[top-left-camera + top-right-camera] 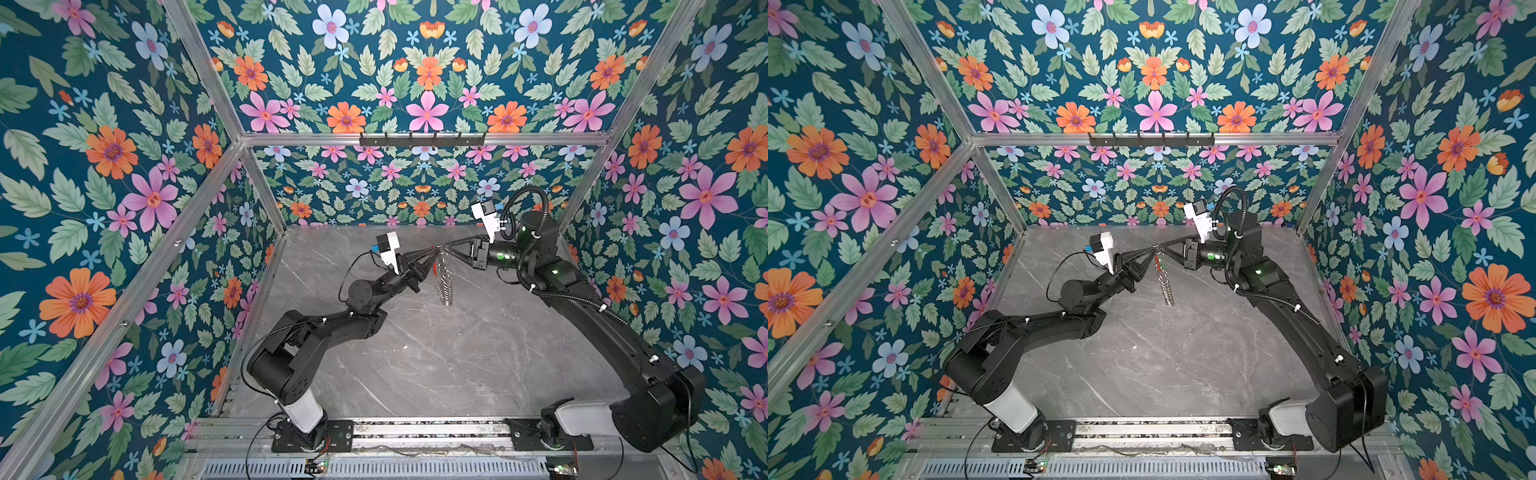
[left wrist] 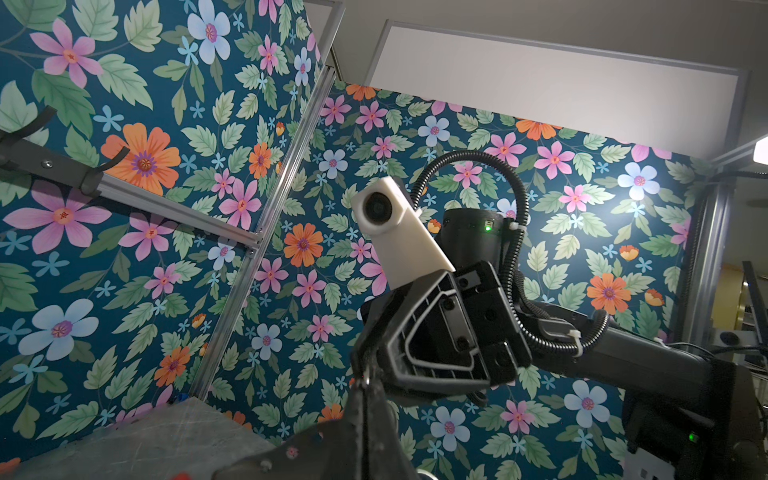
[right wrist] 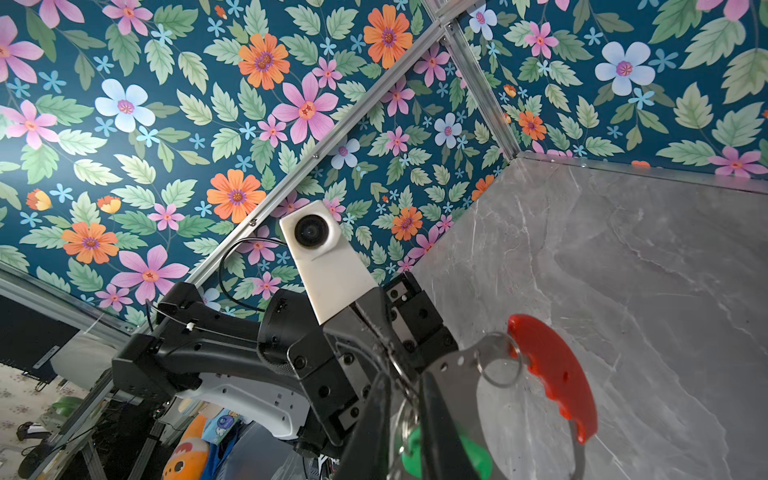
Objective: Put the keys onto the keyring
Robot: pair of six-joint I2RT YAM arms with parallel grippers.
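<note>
Keyring [image 1: 444, 277] hangs edge-on above bench [image 1: 457, 357], toward 12 o'clock. Top pinched by closed left end effector [image 1: 432, 252], arm reaching to 1 o'clock. Right end effector [image 1: 448, 248] meets it tip-to-tip, arm toward 10 o'clock, jaws narrow. Green key [image 3: 473, 457] behind its fingers [image 3: 436, 415], cropped by frame edge; cannot tell whether gripped.

Green key [image 3: 478, 457] (blade unseen) behind right fingers [image 3: 436, 415]

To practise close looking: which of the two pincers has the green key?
The right pincer, reaching in from the right: the green-headed key shows between its fingers. The left pincer shows no key.
</note>
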